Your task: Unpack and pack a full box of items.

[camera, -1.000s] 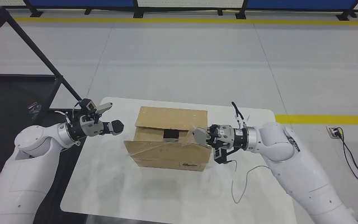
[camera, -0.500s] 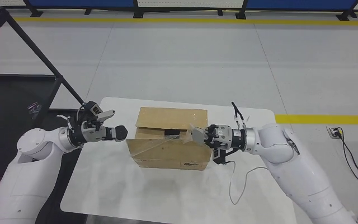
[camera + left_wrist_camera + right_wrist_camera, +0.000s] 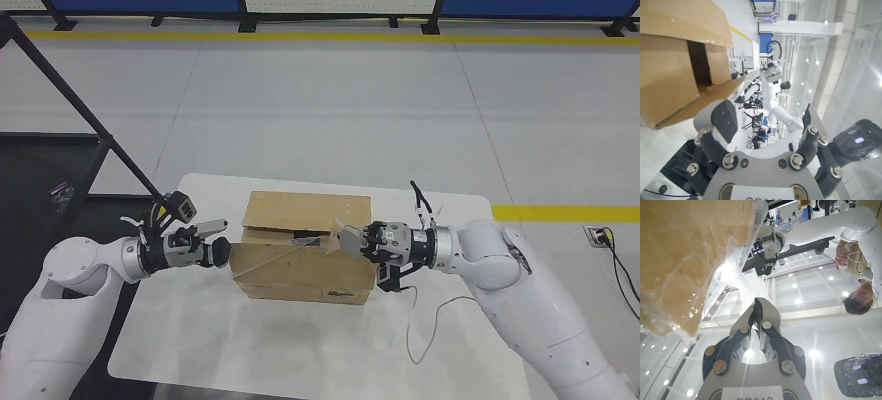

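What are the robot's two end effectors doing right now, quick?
Left end effector: open, holding nothing, next to the box.
Right end effector: closed, pinching the clear tape from the box.

Bright, even light falls from overhead. In the right wrist view the round white ceiling lamps [image 3: 831, 278] burn out to blank discs with thin streaks of flare, and the crumpled clear plastic film [image 3: 732, 272] glints in small sparks. The left wrist view's background is washed pale, and straight beams bow toward its edges (a wide lens). The brown cardboard box [image 3: 300, 275] casts a soft, faint shadow on the white table [image 3: 200, 330].
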Tool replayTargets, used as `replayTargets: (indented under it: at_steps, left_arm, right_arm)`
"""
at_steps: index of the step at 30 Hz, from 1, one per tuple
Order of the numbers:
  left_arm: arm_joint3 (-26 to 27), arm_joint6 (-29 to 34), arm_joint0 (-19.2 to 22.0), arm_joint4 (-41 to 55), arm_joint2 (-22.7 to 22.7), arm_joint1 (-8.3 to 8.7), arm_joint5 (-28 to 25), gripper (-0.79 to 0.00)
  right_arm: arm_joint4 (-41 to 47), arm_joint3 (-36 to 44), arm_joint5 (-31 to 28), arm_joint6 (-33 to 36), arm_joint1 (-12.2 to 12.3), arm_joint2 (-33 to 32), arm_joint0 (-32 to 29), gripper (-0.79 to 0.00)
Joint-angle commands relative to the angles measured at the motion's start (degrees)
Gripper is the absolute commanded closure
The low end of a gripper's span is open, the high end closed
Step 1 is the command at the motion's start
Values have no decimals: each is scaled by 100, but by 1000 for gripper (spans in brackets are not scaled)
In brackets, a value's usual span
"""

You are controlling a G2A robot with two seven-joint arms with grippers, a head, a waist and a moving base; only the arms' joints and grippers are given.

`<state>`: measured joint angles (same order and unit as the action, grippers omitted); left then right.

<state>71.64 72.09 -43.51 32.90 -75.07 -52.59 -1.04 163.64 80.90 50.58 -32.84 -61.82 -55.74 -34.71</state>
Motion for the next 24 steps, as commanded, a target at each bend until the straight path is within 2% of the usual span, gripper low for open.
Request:
replayTargets:
  at_steps: [1, 6, 14, 18, 24]
  left_arm:
    - [-24, -276, 28, -129, 117, -25, 41, -785]
    - [-228, -561, 140, -70, 305, -92, 99, -785]
    - [-295, -613, 206, -86, 373, -122, 1, -785]
    - [-130, -800, 93, 48, 182, -101, -169, -785]
    - [396, -776, -332, 203, -182, -26, -330, -785]
  right_arm:
    - [-7, 37, 52, 19, 5, -20, -21, 0]
    - [-50, 159, 90, 30, 24, -81, -89, 0]
    - [-215, 361, 113, 308, 44, -242, -212, 0]
    - [-274, 492, -16, 544, 36, -313, -278, 0]
    - [-273, 636, -202, 908, -16, -315, -272, 0]
